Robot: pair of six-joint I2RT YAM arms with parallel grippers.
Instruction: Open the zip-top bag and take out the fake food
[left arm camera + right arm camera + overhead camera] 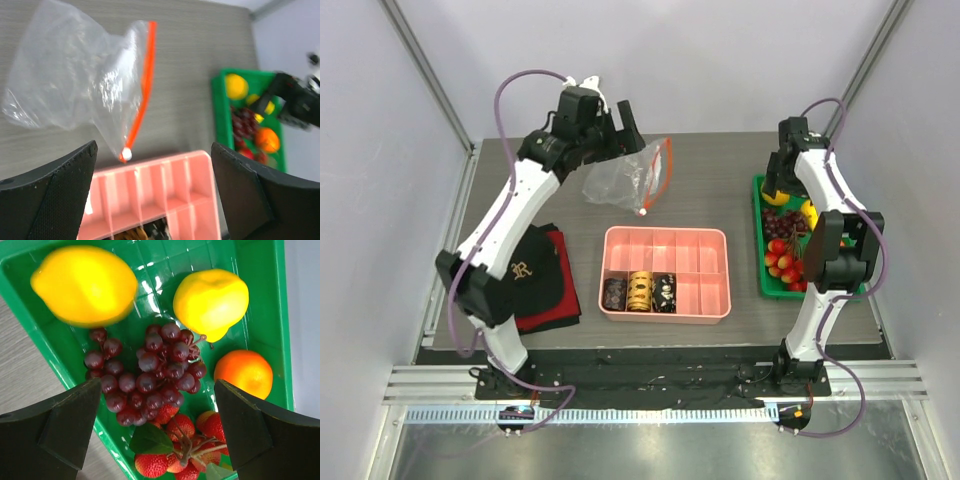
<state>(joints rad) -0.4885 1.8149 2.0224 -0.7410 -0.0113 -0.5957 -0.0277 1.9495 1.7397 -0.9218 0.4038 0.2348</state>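
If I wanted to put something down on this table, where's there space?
Bare table lies between the zip-top bag and the green tray, behind the pink organizer. The green tray is crowded with fake food.

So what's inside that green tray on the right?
The green tray holds a lemon, another yellow fruit, a dark grape bunch, an orange and red berries. Fingers of the right hand cover its edges, so anything there is hidden.

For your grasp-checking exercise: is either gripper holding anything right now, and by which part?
Nothing is held. The left gripper is open near the zip-top bag; the right gripper is open over the fake food.
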